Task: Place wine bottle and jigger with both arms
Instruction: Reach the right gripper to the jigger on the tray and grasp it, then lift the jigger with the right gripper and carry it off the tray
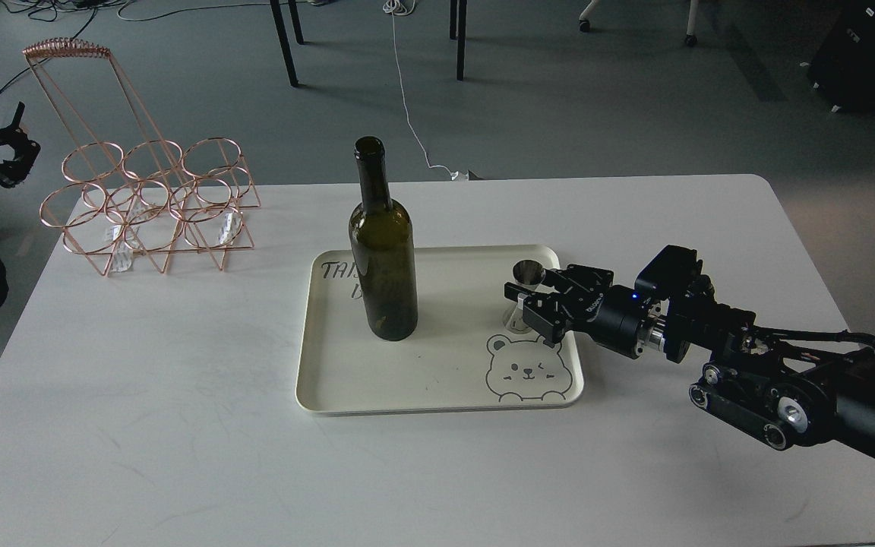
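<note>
The bottle (383, 251) stands upright on the left half of the cream tray (377, 387) on the white counter (179, 425). The right claw (522, 302) reaches over the tray's right edge, its 2 fingers partly open around the jigger (527, 282), which seems upright. The left claw (8, 156) sits off the counter's far-left edge; whether it gapes is unclear. A copper rack (149, 205) stands back-left.

light: dim, cool, diffuse
shadows: soft, faint on desk (179, 425)
glare: small glints on wine bottle (383, 251)
focus: sharp overall, floor darker at top
</note>
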Robot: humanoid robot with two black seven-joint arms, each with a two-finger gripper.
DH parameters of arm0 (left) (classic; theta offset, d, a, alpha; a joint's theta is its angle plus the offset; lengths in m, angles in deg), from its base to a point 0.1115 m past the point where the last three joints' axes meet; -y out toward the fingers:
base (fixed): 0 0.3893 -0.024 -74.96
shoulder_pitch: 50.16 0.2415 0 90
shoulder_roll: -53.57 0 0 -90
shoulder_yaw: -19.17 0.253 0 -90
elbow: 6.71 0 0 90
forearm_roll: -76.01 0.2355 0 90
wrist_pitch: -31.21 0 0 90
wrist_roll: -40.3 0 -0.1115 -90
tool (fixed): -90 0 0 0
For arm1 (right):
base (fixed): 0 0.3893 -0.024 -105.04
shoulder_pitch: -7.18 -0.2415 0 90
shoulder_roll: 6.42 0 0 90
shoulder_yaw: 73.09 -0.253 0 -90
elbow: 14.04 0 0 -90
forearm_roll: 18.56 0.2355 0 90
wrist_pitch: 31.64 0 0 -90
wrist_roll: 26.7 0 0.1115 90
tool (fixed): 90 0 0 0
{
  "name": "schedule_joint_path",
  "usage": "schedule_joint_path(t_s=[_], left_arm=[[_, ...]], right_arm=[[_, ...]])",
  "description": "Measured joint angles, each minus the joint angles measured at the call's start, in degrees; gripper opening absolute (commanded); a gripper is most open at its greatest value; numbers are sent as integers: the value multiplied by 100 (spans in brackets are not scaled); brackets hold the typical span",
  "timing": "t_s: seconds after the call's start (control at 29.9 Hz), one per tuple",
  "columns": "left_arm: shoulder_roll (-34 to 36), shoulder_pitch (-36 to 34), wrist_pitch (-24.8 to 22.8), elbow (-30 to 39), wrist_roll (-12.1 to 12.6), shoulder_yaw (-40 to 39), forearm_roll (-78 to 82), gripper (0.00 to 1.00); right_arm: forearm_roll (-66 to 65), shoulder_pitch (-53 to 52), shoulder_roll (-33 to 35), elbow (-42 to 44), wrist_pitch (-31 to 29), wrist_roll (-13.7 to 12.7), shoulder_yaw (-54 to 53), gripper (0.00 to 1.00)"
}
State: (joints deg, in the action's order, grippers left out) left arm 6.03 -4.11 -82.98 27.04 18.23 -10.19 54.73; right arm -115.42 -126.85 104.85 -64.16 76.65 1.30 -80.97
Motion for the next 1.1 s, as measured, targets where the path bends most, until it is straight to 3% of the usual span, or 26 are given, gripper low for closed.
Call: schedule_joint_path(t_s=[0.2, 0.54, 0.8, 1.1], left_arm=[[1, 0, 0, -10, 0, 0, -7, 99], [7, 0, 2, -10, 0, 1, -7, 99], [7, 0, 14, -10, 0, 1, -7, 99], [7, -16, 19, -9, 0, 0, -7, 99]], right_arm=[[2, -67, -1, 63, 4, 0, 164, 16], [7, -96, -12, 43, 51, 0, 152, 14], [15, -166, 77, -15, 434, 0, 136, 14], [27, -269, 758, -174, 846, 1, -77, 13]])
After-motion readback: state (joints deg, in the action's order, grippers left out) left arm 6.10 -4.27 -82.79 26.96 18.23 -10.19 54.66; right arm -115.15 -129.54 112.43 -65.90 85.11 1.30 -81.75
